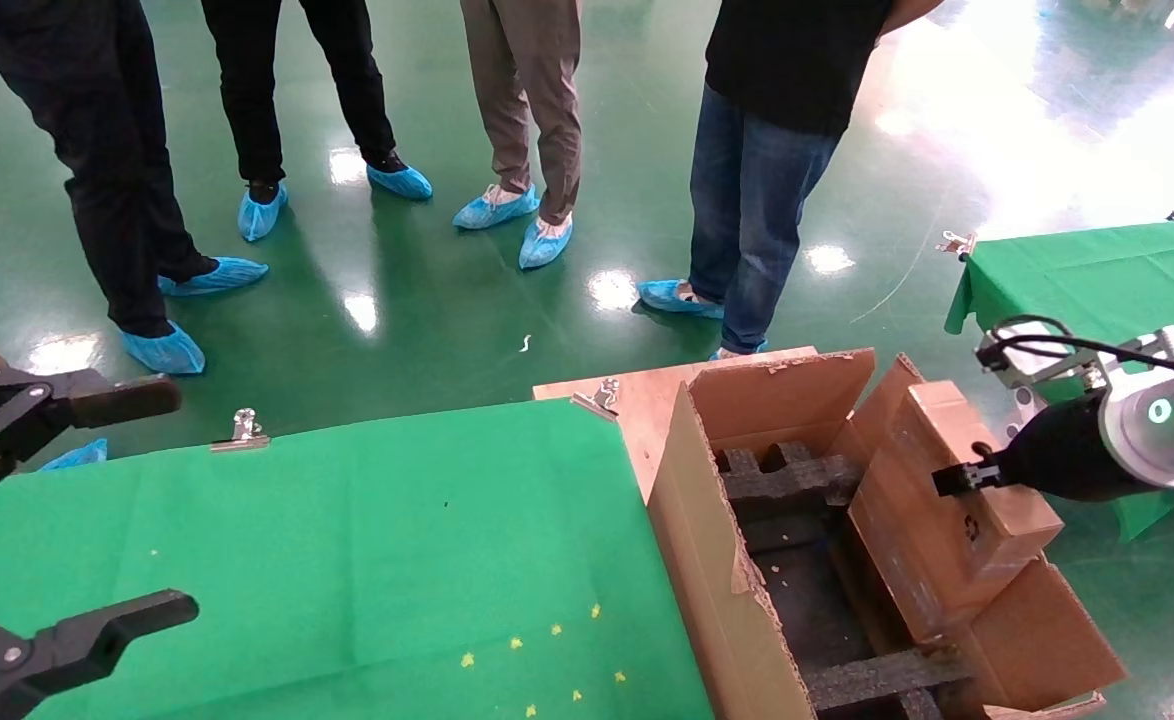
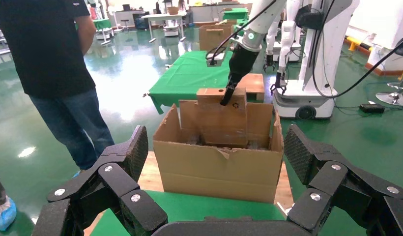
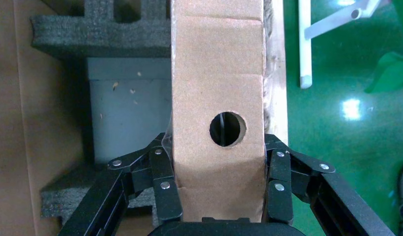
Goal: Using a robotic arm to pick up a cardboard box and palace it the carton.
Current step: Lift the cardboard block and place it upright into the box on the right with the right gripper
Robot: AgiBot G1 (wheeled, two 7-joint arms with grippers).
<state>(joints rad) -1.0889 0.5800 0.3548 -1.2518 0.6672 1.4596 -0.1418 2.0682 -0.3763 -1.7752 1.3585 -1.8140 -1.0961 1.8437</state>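
Observation:
My right gripper [image 1: 959, 478] is shut on the cardboard box [image 1: 932, 545], a small brown box with a round hole [image 3: 228, 129]. In the right wrist view its fingers [image 3: 165, 177] clamp both sides of the box [image 3: 216, 73]. The box leans against the far right inside wall of the carton [image 1: 717, 560], with its lower end down inside. The carton holds black foam inserts [image 1: 787, 480] and has ragged flaps. The left wrist view shows the carton [image 2: 219, 169], the box [image 2: 223, 123] and the white right arm [image 2: 248, 37]. My left gripper [image 1: 77, 510] hangs open and empty at the near left.
Several people in blue shoe covers [image 1: 492, 208] stand on the green floor beyond the table. The green-clothed table [image 1: 347, 540] lies left of the carton, with metal clips [image 1: 243, 428] on its far edge. A second green table [image 1: 1097, 270] is at the right. A wooden board [image 1: 637, 400] lies under the carton.

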